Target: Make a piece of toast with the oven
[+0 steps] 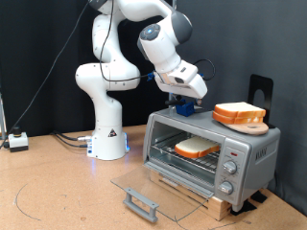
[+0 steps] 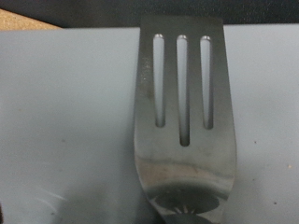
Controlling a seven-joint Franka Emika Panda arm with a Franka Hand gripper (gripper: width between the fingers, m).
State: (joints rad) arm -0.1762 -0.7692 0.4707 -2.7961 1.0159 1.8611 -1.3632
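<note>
My gripper (image 1: 184, 103) is open by slotted steel spatula (image 2: 182, 112) above boxy silver oven (image 1: 251, 146) top; pale square toast (image 1: 197, 148) on rack, glass door (image 1: 153, 188) open.

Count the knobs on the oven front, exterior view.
2, in a vertical column on the panel at the exterior view's right of the oven: top knob, bottom knob. None appear hidden.
</note>
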